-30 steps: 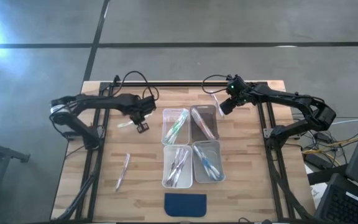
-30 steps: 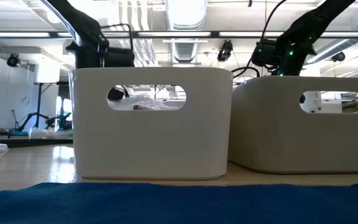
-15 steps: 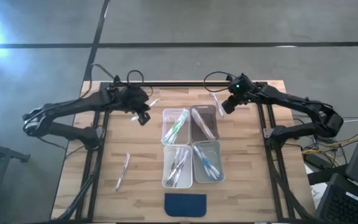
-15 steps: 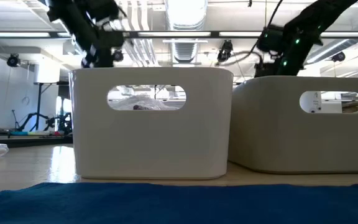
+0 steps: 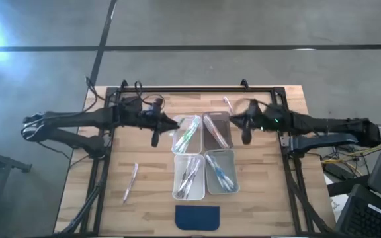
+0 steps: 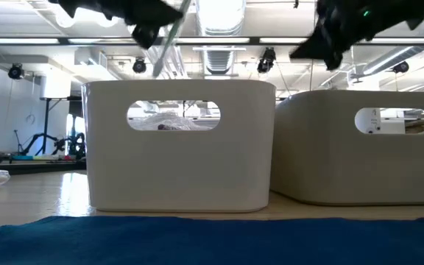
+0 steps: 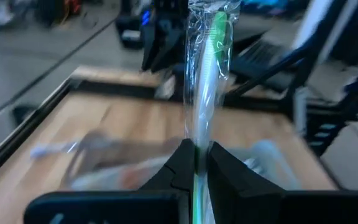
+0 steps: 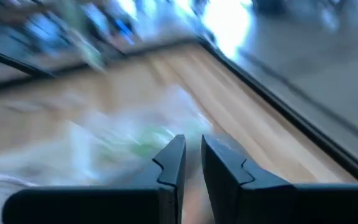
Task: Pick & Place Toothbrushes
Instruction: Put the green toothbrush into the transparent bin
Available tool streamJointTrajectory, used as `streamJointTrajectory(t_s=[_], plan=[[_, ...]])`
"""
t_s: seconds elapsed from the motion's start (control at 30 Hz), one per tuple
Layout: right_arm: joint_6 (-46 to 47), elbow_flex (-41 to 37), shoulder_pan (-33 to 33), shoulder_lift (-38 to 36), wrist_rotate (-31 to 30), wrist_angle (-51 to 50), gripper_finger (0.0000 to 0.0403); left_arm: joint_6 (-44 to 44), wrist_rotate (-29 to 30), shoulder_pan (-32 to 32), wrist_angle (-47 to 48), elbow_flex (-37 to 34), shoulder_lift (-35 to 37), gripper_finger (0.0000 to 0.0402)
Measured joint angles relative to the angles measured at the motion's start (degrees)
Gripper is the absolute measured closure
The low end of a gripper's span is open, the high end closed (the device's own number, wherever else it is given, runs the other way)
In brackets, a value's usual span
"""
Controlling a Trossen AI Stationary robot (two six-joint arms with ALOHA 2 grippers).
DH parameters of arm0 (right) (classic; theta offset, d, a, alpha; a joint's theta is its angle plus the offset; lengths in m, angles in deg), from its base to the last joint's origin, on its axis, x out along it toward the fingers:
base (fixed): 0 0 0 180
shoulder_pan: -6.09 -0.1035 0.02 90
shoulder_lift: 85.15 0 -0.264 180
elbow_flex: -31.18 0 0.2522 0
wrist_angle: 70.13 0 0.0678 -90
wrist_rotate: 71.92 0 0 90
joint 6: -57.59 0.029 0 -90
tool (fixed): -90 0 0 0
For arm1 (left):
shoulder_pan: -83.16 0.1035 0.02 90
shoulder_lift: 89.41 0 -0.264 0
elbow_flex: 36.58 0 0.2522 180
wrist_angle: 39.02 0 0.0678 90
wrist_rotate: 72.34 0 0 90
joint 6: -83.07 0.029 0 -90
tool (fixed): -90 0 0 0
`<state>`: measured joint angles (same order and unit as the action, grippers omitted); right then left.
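A wrapped toothbrush with a green head [image 7: 205,81] sticks up above the fingertips of my left gripper [image 5: 164,123], which is shut on it just left of the far-left bin [image 5: 186,134]. In the low view the toothbrush [image 6: 169,38] slants above the bins. My right gripper [image 8: 193,149] hovers by the far-right bin [image 5: 217,131], with a narrow gap between its fingers and nothing in it. Another toothbrush [image 5: 227,102] lies flat on the table behind it. A third [image 5: 130,182] lies on the table's left part. My left gripper pinches the wrapped toothbrush between its two fingers at the handle's lower part [image 7: 196,157]. The fingers come nearly level from the table's left and cross the toothbrush, which stands steeply. Its green head end [image 7: 215,28] reaches up above the tips. It is lifted clear of the table.
Three clear bins and a dark, smoky far-right one stand two by two mid-table; the near-left [image 5: 188,176] and near-right [image 5: 219,172] ones hold several toothbrushes, as do the far ones. A dark blue pad [image 5: 198,217] lies at the near edge. Black frame rails [image 5: 190,88] run along the table's far edge and sides.
My left gripper has lifted the toothbrush clear of the table, carried it right toward the far-left bin and tipped from pointing down to nearly level. My right gripper has risen, tipped toward level and swung toward the near edge, away from the far toothbrush, which stays on the table.
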<state>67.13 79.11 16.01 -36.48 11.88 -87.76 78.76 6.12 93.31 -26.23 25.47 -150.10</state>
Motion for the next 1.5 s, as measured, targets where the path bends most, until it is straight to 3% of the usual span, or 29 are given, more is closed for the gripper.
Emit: streamJointTrajectory(t_s=[0.17, 0.3, 0.4, 0.57, 0.67, 0.83, 1.03, 1.23, 1.5], plan=[[-0.79, -8.02, -13.21, -3.29, -1.29, 21.90, 0.0351, 3.02, -0.03, -6.18, -9.07, -0.02, -3.20, 0.0376], [0.21, -11.91, -21.84, -2.83, -1.47, 31.67, 0.0360, 12.49, 0.05, -10.34, -12.02, -0.02, -5.84, 0.0376], [3.55, -12.95, -26.57, -1.97, -1.45, 33.52, 0.0368, 27.14, 0.94, -13.25, -12.69, -0.02, -8.03, 0.0376], [11.04, -14.06, -31.92, 0.57, -4.57, 33.32, 0.0378, 64.15, 3.49, -18.71, -13.70, -0.02, -12.58, 0.0376], [14.58, -14.31, -34.03, 2.54, -7.30, 33.49, 0.0384, 83.02, 12.24, -22.34, -16.10, -0.02, -15.77, 0.0376], [18.14, -14.42, -35.77, 6.79, -7.72, 37.19, 0.0390, 100.02, 32.79, -27.20, -29.78, -0.02, -21.44, 0.0376], [18.99, -11.74, -35.94, 11.43, -7.43, 37.88, 0.0380, 125.04, 44.41, -31.33, -43.91, 2.57, -28.92, 0.0376], [19.04, -9.41, -35.92, 13.54, -7.41, 37.05, 0.0351, 138.69, 52.80, -32.85, -44.26, 9.01, -35.20, 0.0376], [19.04, -7.77, -35.69, 12.81, -7.46, 33.76, 0.0293, 143.34, 53.92, -33.19, -39.39, 14.83, -38.66, 0.0376]])
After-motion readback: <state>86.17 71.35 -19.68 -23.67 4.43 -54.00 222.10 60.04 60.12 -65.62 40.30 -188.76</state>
